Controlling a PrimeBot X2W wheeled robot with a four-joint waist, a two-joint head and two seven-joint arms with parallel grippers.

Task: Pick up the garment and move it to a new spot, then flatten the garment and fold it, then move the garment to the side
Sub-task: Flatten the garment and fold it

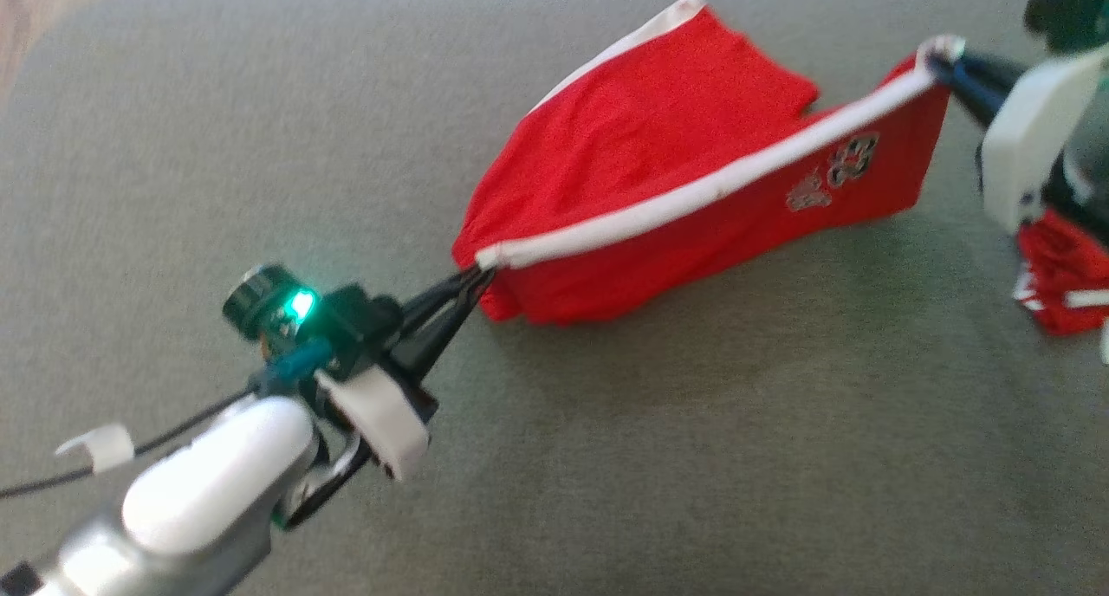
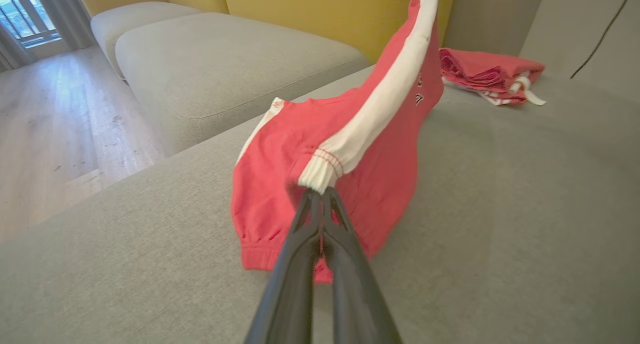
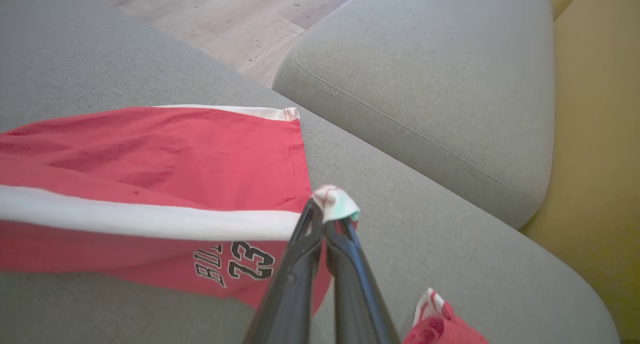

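In the head view I see the red garment [image 1: 658, 171] stretched over the grey cushion [image 1: 693, 457], its lower folds resting on it. The left gripper [image 1: 472, 280] is pinched on one end of the white band [image 1: 693, 202], the right gripper [image 1: 944, 63] is pinched on the other end, and a second red cloth [image 1: 1061, 275] lies near the right arm. In the left wrist view I note the fingers pressed together on the gathered white end, with the hem sagging onto the cushion. In the right wrist view the fingers are clamped on the white corner, just beside the printed number.
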